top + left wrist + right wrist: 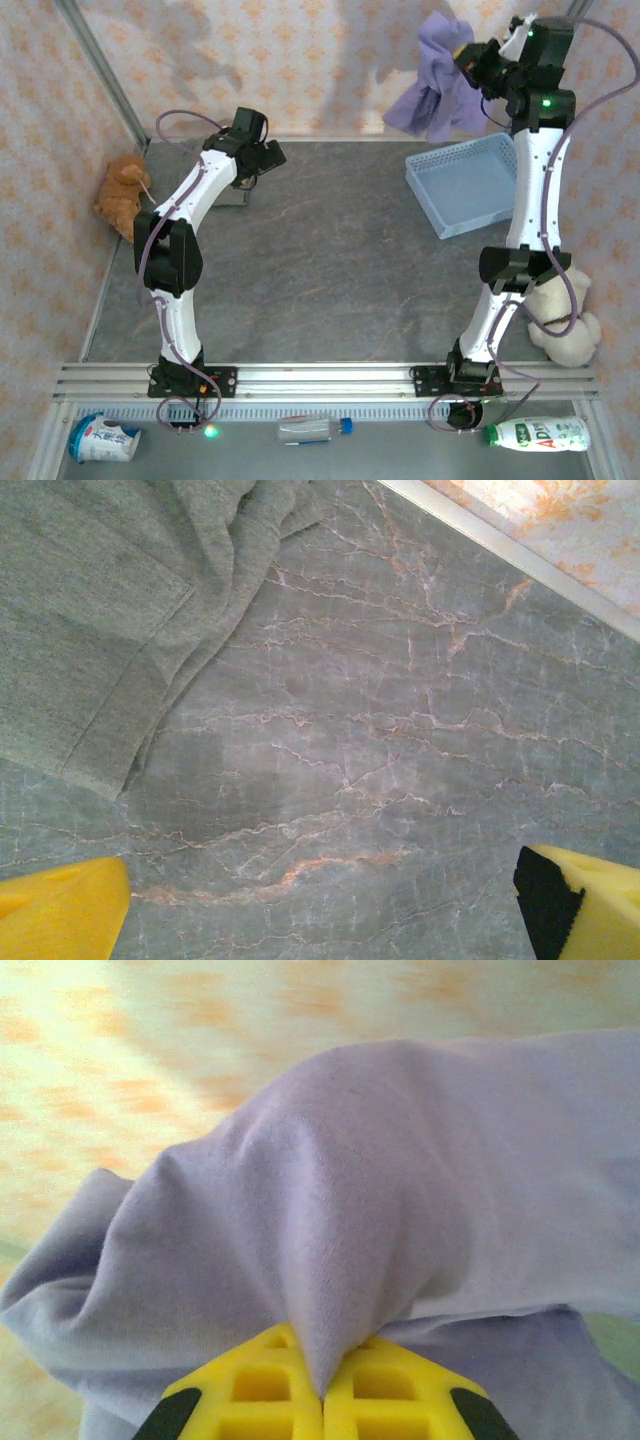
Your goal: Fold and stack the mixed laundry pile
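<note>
Two garments make up the pile, and they lie well apart at this moment. The lavender shirt hangs in the air at the far right, pinched by the right end effector, whose yellow fingertips are clenched together on a fold of the cloth in the right wrist view. From that pinch the shirt droops downward in a bunched mass, so its long axis runs roughly vertical, with its lowest folds above and just behind the far edge of the light blue basket. The grey-brown trouser-like piece lies crumpled on the table at the far left, below the left end effector. In the left wrist view, that end effector's yellow pads stand released and wide apart over bare stone, with the grey cloth off to one side and nothing between them. We judge that the coming move turns on the shirt: the open middle of the table lies down, left of and nearer than the hanging cloth, so the right arm must carry it that way before it can be spread flat. The left arm is the nearer one to the grey piece, and well apart from the shirt.
</note>
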You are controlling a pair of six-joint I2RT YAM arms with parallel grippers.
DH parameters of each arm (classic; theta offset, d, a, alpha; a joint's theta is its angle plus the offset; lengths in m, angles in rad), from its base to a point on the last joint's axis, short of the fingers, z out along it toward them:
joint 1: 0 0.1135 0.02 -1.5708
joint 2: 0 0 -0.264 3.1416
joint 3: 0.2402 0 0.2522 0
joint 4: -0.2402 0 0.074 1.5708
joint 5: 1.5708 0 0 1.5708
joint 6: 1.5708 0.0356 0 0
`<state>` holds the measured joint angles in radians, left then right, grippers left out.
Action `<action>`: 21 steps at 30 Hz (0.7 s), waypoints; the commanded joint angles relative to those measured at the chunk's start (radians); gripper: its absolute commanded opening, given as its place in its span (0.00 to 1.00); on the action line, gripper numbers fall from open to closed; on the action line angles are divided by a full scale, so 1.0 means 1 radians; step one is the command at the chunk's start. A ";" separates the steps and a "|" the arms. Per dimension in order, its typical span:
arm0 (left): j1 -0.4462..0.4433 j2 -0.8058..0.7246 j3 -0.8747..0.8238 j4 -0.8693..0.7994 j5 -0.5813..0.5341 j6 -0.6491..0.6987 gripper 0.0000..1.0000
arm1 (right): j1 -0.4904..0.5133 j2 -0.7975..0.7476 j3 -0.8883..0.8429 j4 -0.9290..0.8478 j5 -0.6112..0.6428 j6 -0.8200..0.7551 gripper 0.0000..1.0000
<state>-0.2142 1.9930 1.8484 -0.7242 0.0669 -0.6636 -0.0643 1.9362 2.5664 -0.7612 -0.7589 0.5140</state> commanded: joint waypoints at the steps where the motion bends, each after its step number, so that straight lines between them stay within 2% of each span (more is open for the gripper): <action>1: 0.005 -0.040 0.000 0.021 -0.029 -0.034 1.00 | 0.064 -0.019 0.050 0.052 -0.130 0.050 0.00; 4: 0.005 -0.042 0.008 -0.015 -0.049 -0.036 1.00 | 0.118 -0.038 -0.036 0.012 -0.145 0.059 0.00; 7: 0.005 -0.066 -0.018 -0.025 -0.075 -0.041 1.00 | 0.200 -0.047 -0.199 -0.059 -0.144 0.013 0.00; 10: 0.004 -0.100 -0.073 -0.011 -0.085 -0.053 1.00 | 0.282 -0.028 -0.390 -0.101 -0.076 -0.048 0.00; 11: 0.002 -0.114 -0.092 -0.006 -0.087 -0.057 1.00 | 0.298 -0.014 -0.463 -0.094 -0.042 -0.050 0.03; 13: -0.008 -0.133 -0.138 0.009 -0.088 -0.056 1.00 | 0.307 0.018 -0.601 -0.029 0.033 -0.027 0.13; 16: -0.030 -0.149 -0.184 0.017 -0.087 -0.033 1.00 | 0.307 0.108 -0.693 0.023 0.122 -0.009 0.49; 18: -0.051 -0.148 -0.197 0.009 -0.084 -0.008 1.00 | 0.307 0.163 -0.669 -0.012 0.169 -0.026 0.56; 21: -0.092 -0.140 -0.215 0.005 -0.068 0.021 1.00 | 0.308 0.193 -0.633 -0.086 0.244 -0.072 0.59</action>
<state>-0.2661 1.8721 1.6585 -0.7193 0.0147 -0.6807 0.2481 2.1822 1.8767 -0.8040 -0.6300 0.4862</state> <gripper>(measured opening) 0.998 0.588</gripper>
